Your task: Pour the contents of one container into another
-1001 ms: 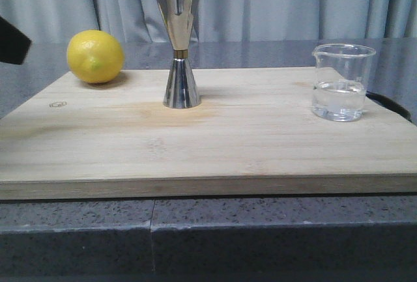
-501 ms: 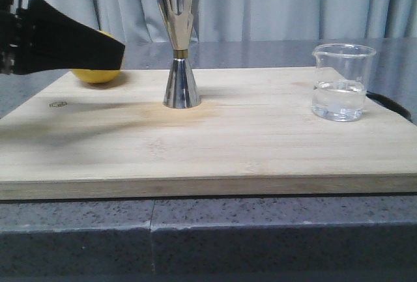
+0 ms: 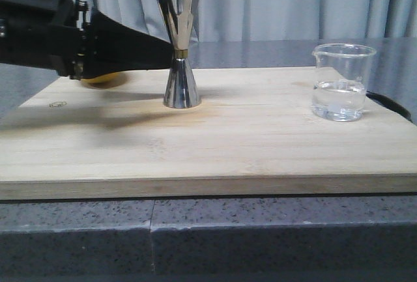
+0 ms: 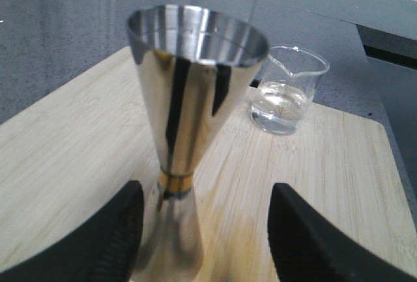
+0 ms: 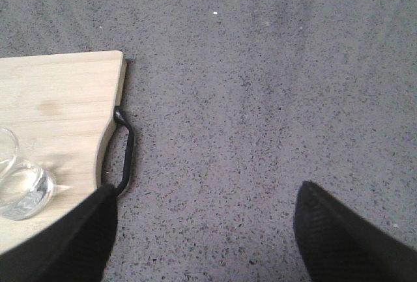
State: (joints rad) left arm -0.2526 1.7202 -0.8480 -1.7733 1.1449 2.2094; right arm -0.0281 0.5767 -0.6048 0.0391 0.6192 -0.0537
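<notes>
Since a second ago the left claw [image 4: 203,230] has swung in, spread wide astride the tall steel hourglass jigger [image 4: 189,132], gripping nothing — the clear glass beaker [image 3: 341,81] beyond it stands unpoured.

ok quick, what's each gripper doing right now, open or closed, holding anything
Left gripper: open, fingers either side of the steel jigger near its waist, not yet closed on it.
Right gripper: open, holding nothing, over the grey counter beside the cutting board.

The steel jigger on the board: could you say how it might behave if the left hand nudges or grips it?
The jigger stands tall on a narrow foot, so it probably tips easily. Its polished, tapering steel looks slippery to grip.
</notes>
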